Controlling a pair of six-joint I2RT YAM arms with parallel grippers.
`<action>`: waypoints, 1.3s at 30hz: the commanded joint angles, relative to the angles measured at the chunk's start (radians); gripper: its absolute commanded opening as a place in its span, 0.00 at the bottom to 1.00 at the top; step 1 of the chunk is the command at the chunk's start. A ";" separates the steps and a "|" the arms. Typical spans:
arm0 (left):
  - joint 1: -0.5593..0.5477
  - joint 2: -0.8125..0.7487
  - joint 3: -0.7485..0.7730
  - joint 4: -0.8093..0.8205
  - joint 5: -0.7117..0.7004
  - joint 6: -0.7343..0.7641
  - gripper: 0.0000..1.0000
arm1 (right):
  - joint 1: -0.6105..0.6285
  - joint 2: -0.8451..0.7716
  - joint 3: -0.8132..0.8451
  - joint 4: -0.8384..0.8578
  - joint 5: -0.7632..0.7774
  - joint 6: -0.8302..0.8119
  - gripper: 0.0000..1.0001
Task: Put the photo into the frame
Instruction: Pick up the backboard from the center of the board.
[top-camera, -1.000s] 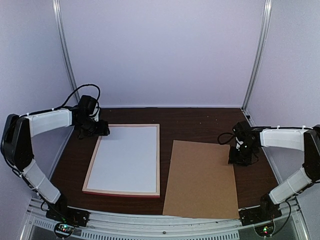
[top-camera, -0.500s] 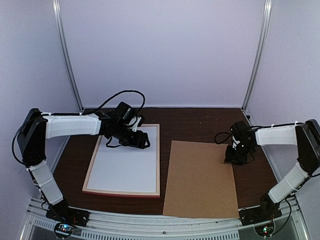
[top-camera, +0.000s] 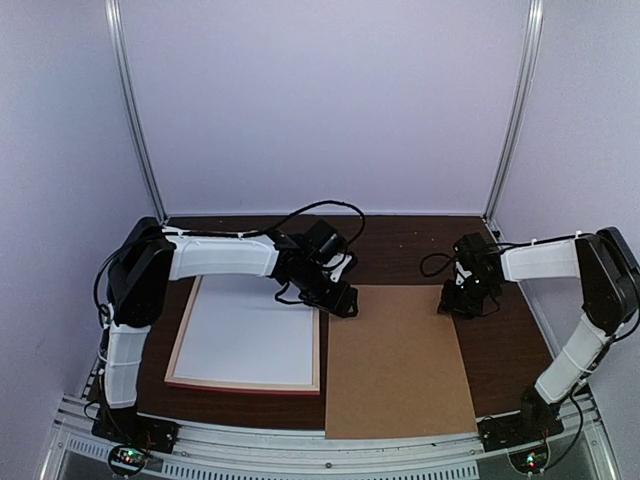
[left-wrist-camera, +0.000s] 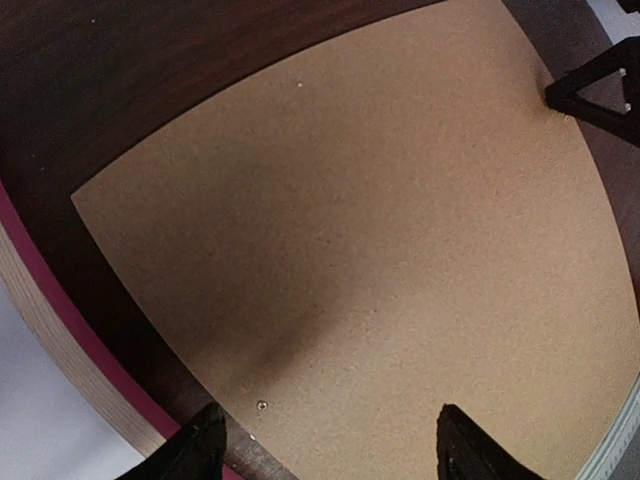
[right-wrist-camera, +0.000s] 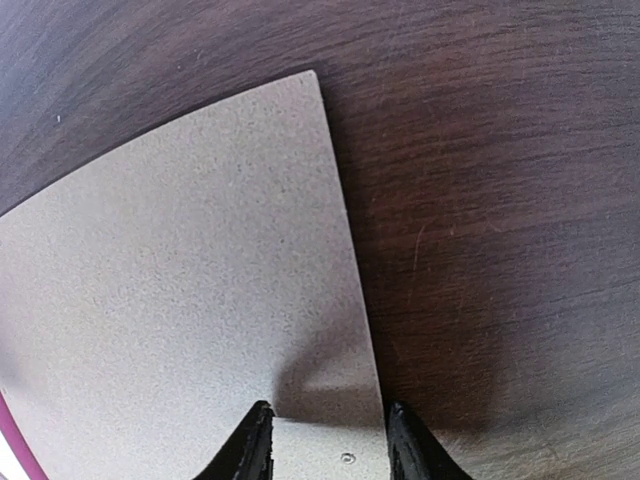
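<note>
The frame (top-camera: 241, 386) lies flat at the left with a plain white sheet (top-camera: 250, 330) inside it; the photo's printed face is not in view. A brown backing board (top-camera: 400, 360) lies to its right. My left gripper (top-camera: 343, 303) is open and empty above the board's far left corner; its wrist view shows the open gripper (left-wrist-camera: 325, 450) over the board (left-wrist-camera: 380, 230), with the frame's pink edge (left-wrist-camera: 60, 340) at the left. My right gripper (top-camera: 458, 303) is at the board's far right corner. In its wrist view the gripper (right-wrist-camera: 325, 440) is open, straddling the board's (right-wrist-camera: 180, 270) right edge.
The dark wooden table (top-camera: 400, 245) is walled by pale panels and metal posts at the back and sides. A metal rail (top-camera: 320, 450) runs along the near edge. The right gripper's fingertips (left-wrist-camera: 590, 90) show in the left wrist view's top right.
My left arm has swung right, from the frame's far left corner across the frame to the board's far left corner. My right gripper has moved a little left and further back, to the board's far right corner.
</note>
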 joint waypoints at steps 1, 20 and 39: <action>0.008 0.054 0.065 -0.077 0.003 0.017 0.73 | -0.007 0.010 -0.004 -0.005 -0.018 -0.008 0.41; 0.008 0.167 0.168 -0.194 -0.098 -0.041 0.72 | -0.007 0.001 -0.012 -0.003 -0.065 -0.009 0.43; 0.014 0.286 0.297 -0.189 -0.053 -0.085 0.72 | -0.007 0.045 0.001 0.052 -0.143 -0.015 0.41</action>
